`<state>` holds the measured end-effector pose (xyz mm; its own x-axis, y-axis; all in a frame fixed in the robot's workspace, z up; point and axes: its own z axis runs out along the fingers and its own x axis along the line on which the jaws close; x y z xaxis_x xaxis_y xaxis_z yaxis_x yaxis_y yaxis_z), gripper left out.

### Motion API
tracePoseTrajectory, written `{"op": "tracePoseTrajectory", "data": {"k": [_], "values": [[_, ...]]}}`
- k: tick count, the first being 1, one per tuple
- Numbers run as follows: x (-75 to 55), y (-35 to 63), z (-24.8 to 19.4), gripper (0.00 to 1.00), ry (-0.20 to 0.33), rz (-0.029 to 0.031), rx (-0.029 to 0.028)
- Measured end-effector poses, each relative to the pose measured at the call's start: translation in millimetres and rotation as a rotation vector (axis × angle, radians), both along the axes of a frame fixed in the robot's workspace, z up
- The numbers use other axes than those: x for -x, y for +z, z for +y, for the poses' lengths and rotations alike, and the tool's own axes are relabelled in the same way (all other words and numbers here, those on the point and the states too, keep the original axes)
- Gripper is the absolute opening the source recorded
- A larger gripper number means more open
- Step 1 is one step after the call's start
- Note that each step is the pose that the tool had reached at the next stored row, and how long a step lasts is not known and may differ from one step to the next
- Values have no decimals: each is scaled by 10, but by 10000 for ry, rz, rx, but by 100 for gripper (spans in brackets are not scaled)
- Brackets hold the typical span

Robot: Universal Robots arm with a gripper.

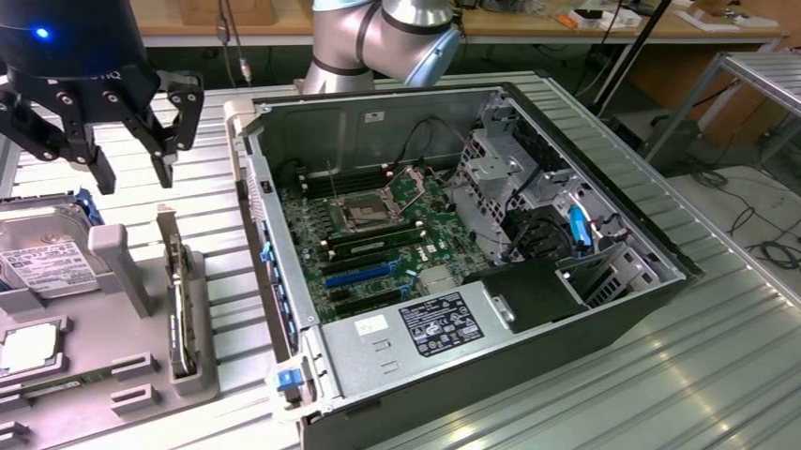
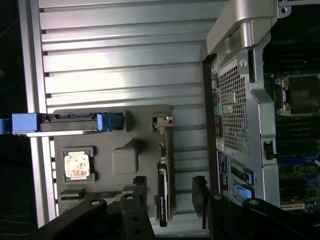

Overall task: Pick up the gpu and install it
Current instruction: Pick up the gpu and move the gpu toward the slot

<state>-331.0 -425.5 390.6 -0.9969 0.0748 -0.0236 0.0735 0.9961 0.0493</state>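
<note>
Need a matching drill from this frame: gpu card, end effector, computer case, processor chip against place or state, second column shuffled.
1. thin flat gpu circuit card
2. black end effector
3. grey metal computer case
4. square silver processor chip

a. on its side, lid off, green motherboard exposed
b. flat in a recess of the grey plastic tray
c. on edge in a tray slot
d. open, above the tray

Pairs: 1-c, 2-d, 3-a, 4-b

arm: silver-grey rounded joints | wrist: black housing, blue light | pincer: black, multi-link, bolted
</note>
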Motion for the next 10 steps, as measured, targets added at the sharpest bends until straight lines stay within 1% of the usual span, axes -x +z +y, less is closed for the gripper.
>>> {"op": "tracePoseTrajectory", "data": {"k": [3,4,5,10], "values": [[-3,-6,-45,50,0,0,0],[-5,-10,-75,50,0,0,0],[-7,-12,-91,50,1,0,0],[-11,-22,-150,50,-1,0,0]]}}
